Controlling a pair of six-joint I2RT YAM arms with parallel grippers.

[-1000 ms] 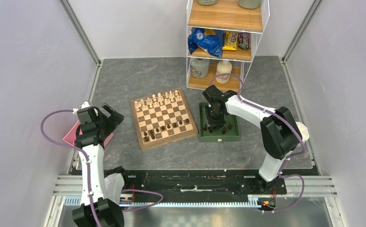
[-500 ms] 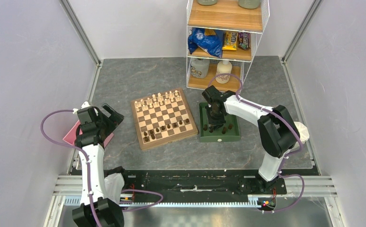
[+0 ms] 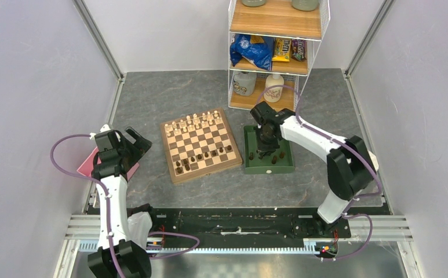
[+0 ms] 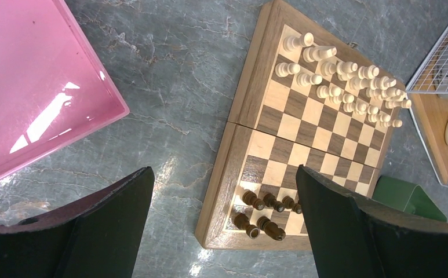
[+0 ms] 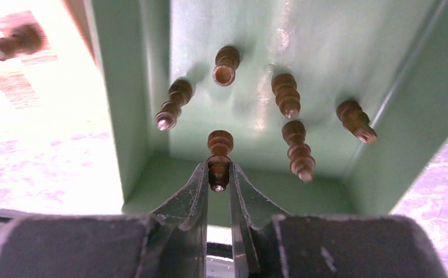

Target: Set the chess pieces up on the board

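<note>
The right gripper (image 5: pixel 217 184) is clenched on one dark-brown chessman (image 5: pixel 219 149) at the near end of the dark-green tray (image 5: pixel 133 110), lower centre of the right wrist view. Its two fingers (image 5: pixel 193 191) flank the upper part of the piece and appear to touch it on both sides, a hold that would suit a straight lift clear of the tray wall. Five more loose dark pieces (image 5: pixel 286 94) lie or stand apart from it on the tray floor, so the grasp takes one piece without touching its neighbours. In the top view the tray sits just right of the chessboard (image 4: pixel 243 95), which keeps the carry short. On the board, the cream chessmen (image 4: pixel 344 73) fill the far ranks at upper right of the left wrist view. A partial set of dark chessmen (image 4: pixel 263 212) stands on the near ranks at lower centre, with several squares beside them bare. By this judgement the setup is partly complete and a pick is in hand. The left gripper (image 4: pixel 224 176) is released, its jaws spread wide and holding nothing, hovering beside the board's left edge near a pink tray (image 4: pixel 30 81), apparently parked clear of the working arm. The surface is a grey marbled tabletop (image 3: pixel 169 98) enclosed by plain pale wall panels (image 3: pixel 30 75). A white wire shelf rack (image 3: pixel 276 35) with wooden shelves holds snack bags and bottles at top centre
</note>
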